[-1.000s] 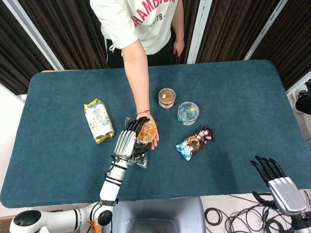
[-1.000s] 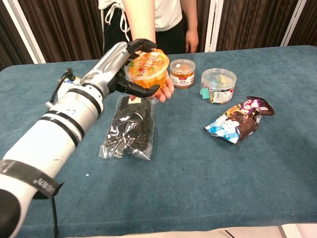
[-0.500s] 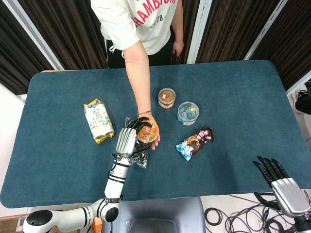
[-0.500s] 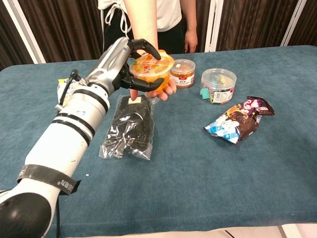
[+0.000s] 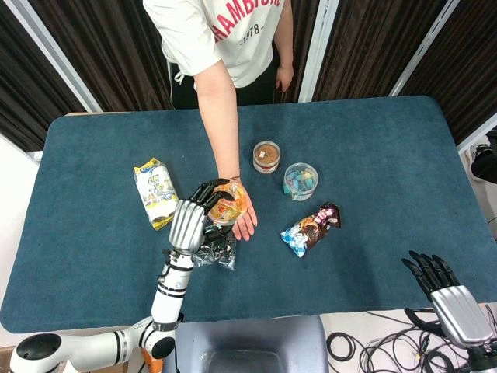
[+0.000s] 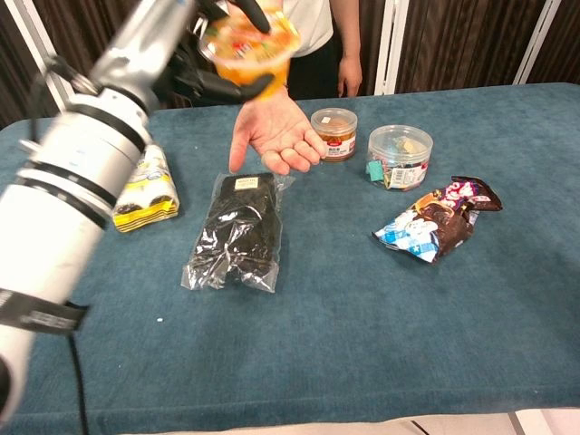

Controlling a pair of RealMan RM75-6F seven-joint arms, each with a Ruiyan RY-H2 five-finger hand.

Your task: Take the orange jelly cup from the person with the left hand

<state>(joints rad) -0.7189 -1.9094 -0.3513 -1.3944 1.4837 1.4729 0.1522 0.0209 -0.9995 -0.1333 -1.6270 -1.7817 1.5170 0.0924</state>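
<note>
My left hand (image 6: 195, 54) grips the orange jelly cup (image 6: 250, 43) and holds it high above the table, clear of the person's open palm (image 6: 277, 130). From the head view the same left hand (image 5: 189, 220) covers the left side of the cup (image 5: 226, 208), which sits over the person's hand (image 5: 242, 219). The person's arm reaches in from the far edge. My right hand (image 5: 441, 285) hangs off the table's near right corner with fingers spread and nothing in it.
On the blue table (image 5: 373, 163) lie a dark snack bag (image 6: 237, 228), a yellow packet (image 6: 145, 186), two small round tubs (image 6: 333, 132) (image 6: 399, 154) and a colourful wrapper (image 6: 435, 220).
My left hand has lifted the jelly cup up and leftward off the person's palm, which now lies bare and open. The right hand has stayed put.
</note>
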